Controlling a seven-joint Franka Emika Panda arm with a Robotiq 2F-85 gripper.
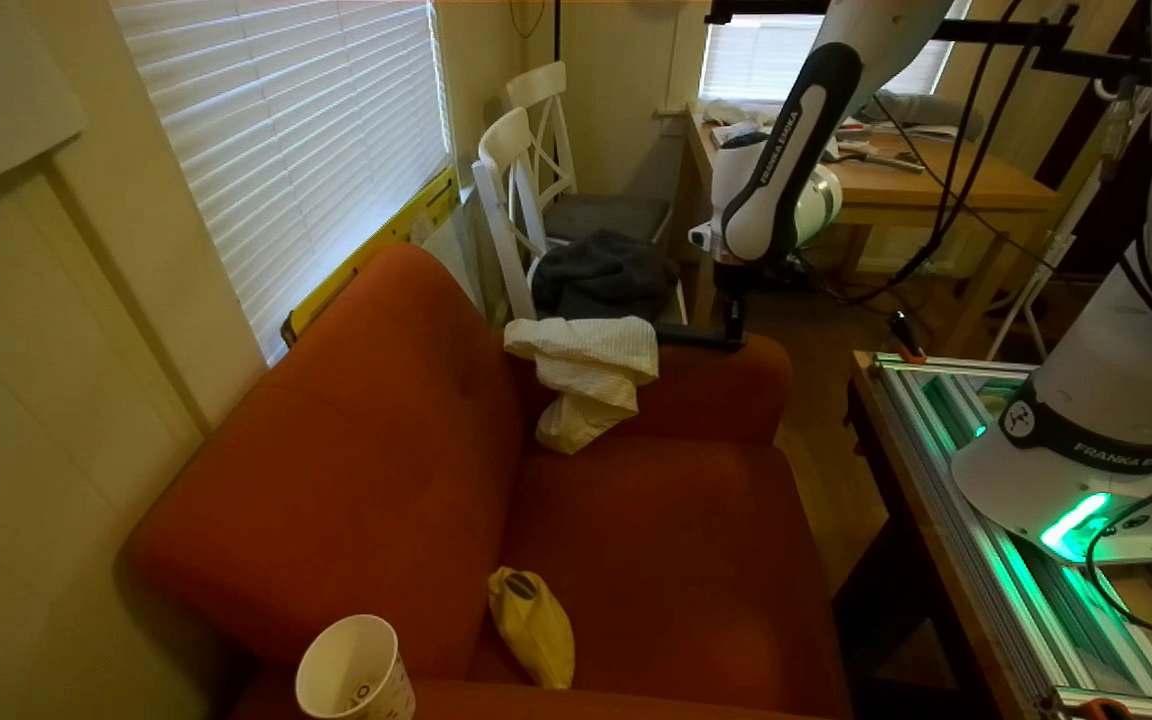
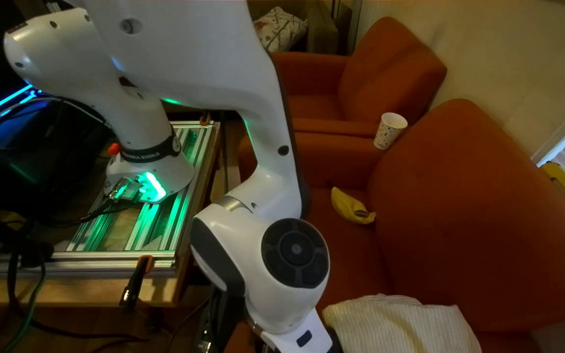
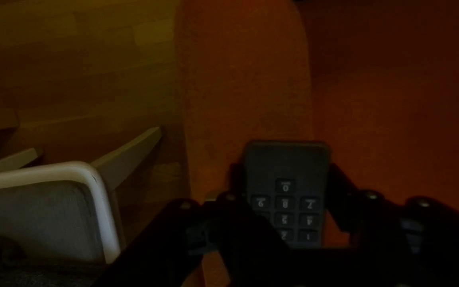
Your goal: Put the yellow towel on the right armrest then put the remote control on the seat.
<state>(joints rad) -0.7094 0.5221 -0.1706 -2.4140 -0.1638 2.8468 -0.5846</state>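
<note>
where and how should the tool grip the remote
Take the remote by its two long edges, ideally near mid-length, coming down from above. It is a slim bar, buttons up, with the armrest beneath, so its narrow width is easiest to close on. The tool appears shut on those edges, but near one end, so it may tip.

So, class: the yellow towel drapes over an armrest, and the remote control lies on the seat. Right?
The remote control isn't on the seat: the wrist view shows it held between the jaws. The yellow towel does drape over an armrest.
</note>
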